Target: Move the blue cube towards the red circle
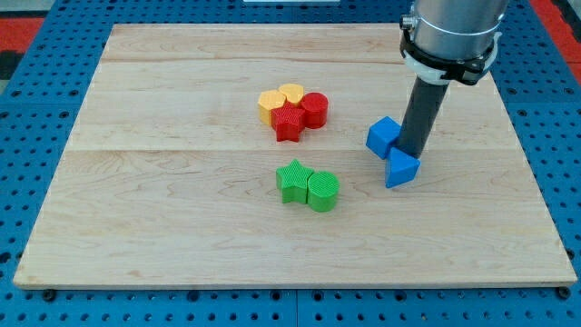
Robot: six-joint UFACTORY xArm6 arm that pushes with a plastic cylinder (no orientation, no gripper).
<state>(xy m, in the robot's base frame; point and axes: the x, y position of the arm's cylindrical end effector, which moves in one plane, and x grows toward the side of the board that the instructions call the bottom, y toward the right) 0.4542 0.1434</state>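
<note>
The blue cube (382, 136) sits on the wooden board right of centre. The red circle (314, 110) lies to its left, in a cluster of blocks above the board's middle. My tip (414, 153) is at the lower end of the dark rod, just right of the blue cube and touching or nearly touching it. A blue triangular block (400, 169) lies right below the tip. The tip stands right of the blue cube and behind the blue triangle.
A red star (289, 122), a yellow hexagon (270, 103) and a yellow heart (291, 93) crowd the red circle. A green star (293, 180) and a green rounded block (322, 191) lie below them. The board's edge (290, 289) borders blue pegboard.
</note>
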